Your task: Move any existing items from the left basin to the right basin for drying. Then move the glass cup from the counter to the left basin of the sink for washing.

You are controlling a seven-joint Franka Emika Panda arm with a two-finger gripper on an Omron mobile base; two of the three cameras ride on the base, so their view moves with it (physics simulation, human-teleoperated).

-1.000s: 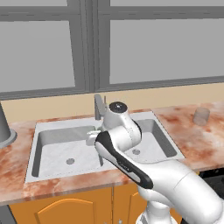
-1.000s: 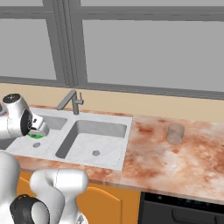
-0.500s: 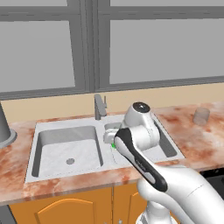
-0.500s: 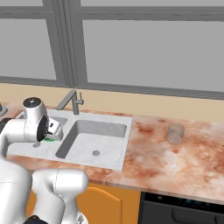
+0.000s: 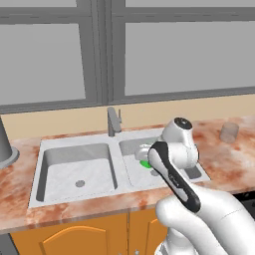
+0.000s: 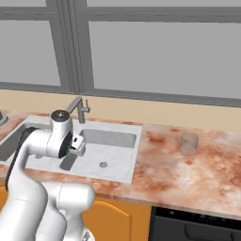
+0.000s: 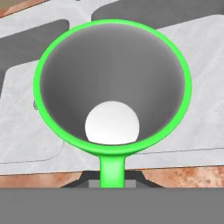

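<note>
We are holding green mug (image 7: 113,87) by handle, claw (image 5: 145,158) clenched on it, hanging over right basin (image 5: 193,172). Risks: releasing from this height, mug is tipping or bouncing; glass cup (image 6: 189,143) waiting on desk (image 6: 197,169).

grey faucet (image 5: 114,121) behind the sink divider, grey canister (image 5: 5,147) at far left, orange cabinet doors (image 5: 74,241) below
</note>
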